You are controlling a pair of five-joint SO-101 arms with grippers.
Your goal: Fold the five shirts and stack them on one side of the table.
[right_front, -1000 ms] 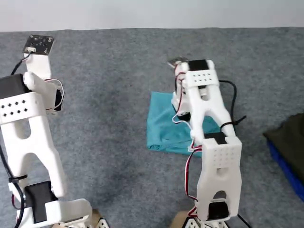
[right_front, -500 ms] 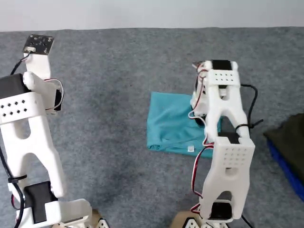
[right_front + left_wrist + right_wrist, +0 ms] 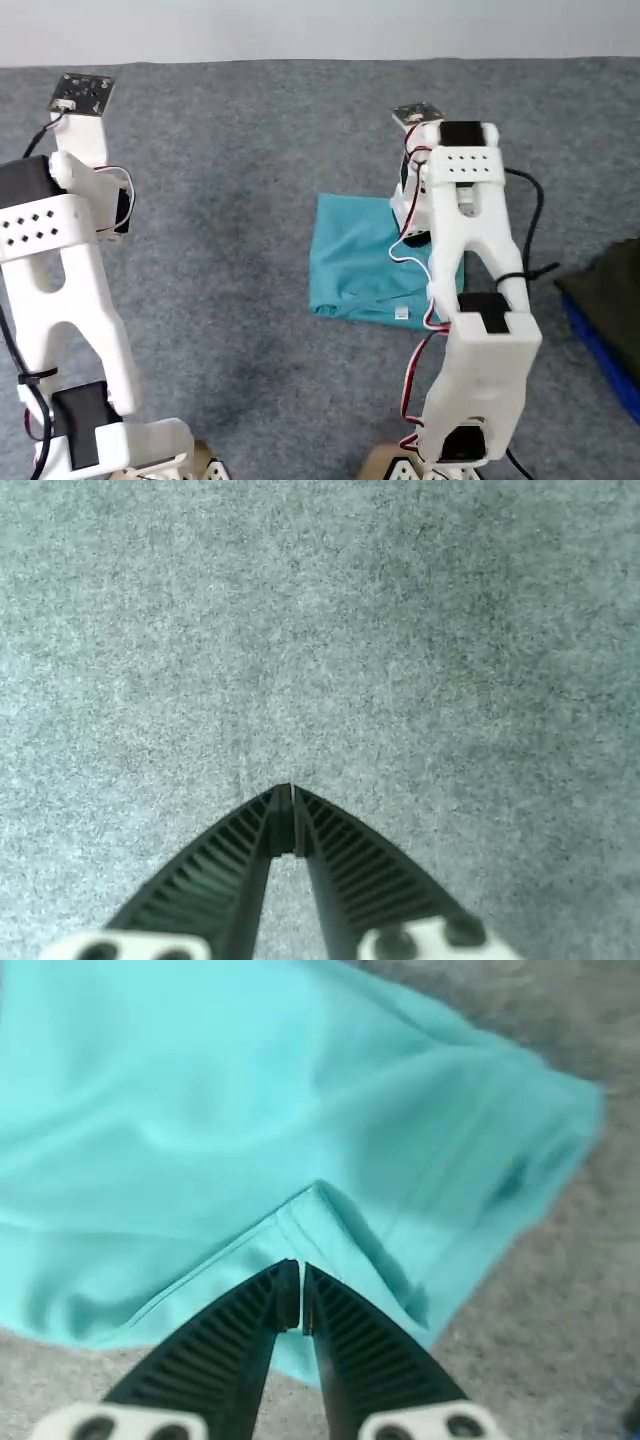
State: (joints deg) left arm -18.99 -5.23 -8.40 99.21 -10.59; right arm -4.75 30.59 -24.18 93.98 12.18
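A teal shirt lies folded on the grey carpet at the middle of the table. The right arm stands over the shirt's right side and hides that part of it. In the right wrist view my right gripper is shut, its tips pinching a raised hem fold of the teal shirt. The left arm stands at the table's left, well away from the shirt. My left gripper is shut with nothing in it, above bare carpet.
A dark green heap of cloth lies at the right edge, over a blue folded cloth. Grey carpet stretches between the two arms and behind the shirt.
The right arm's wrist swung to the right, then drew back a little to the left, uncovering the shirt's near right part. The left arm kept still.
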